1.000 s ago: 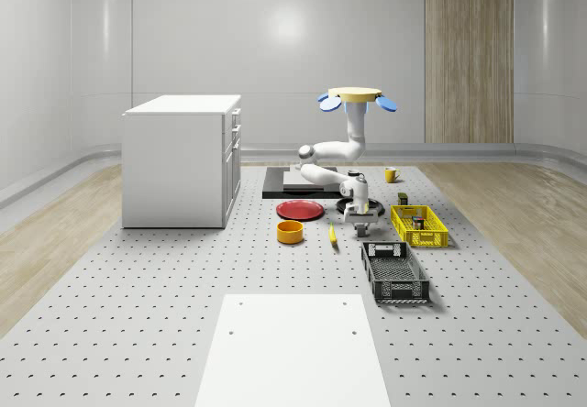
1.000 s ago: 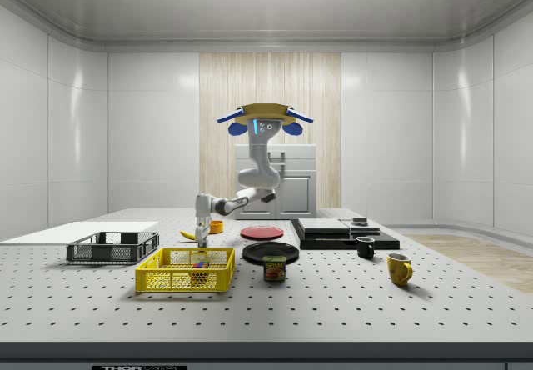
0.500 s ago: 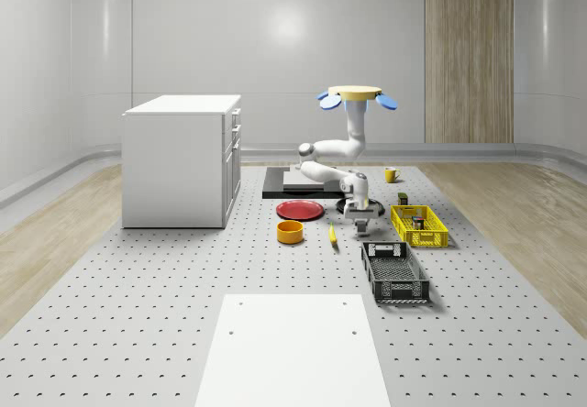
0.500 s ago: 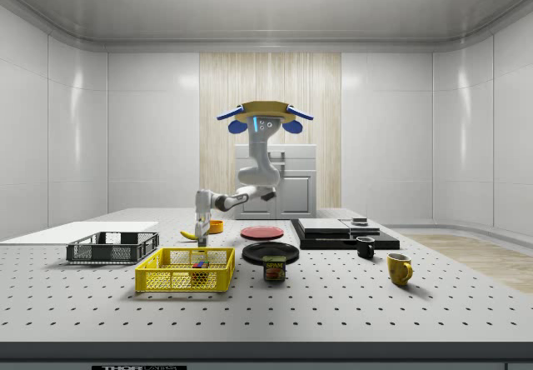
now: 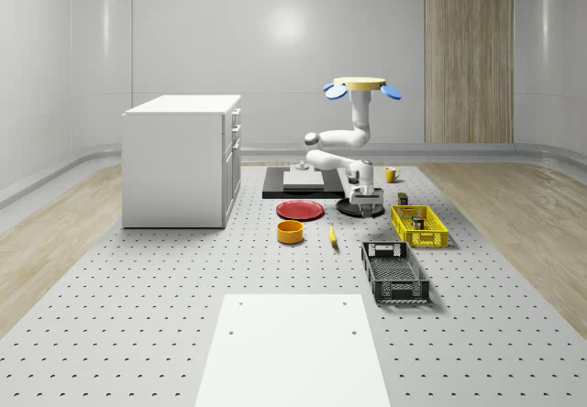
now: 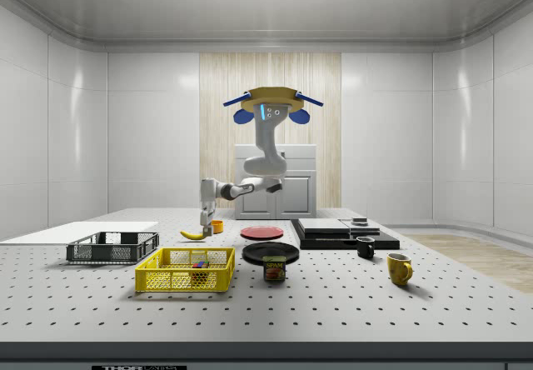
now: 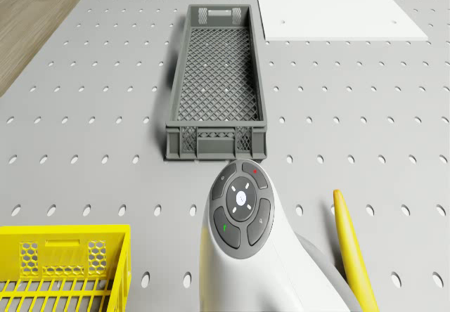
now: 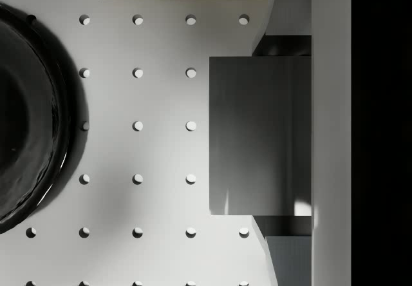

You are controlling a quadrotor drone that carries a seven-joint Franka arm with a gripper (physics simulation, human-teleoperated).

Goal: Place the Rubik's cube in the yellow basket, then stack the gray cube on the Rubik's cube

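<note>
Drone (image 5: pixel 359 85) hovers over the surface (image 5: pixel 183 279), near the black plate (image 8: pixel 26 112). Tool (image 5: pixel 370 207) clamps the gray cube (image 8: pixel 257 144) (lifted off the surface) beside the yellow basket (image 5: pixel 418 225). Rubik's cube (image 6: pixel 199 264) sits in the basket.

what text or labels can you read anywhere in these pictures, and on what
"SPAM", just legible, on the can standing on the table beside the yellow basket in the side view.
Lettering on a dark strip at the table's front edge: cut off, unreadable.
No readable text elsewhere.
</note>
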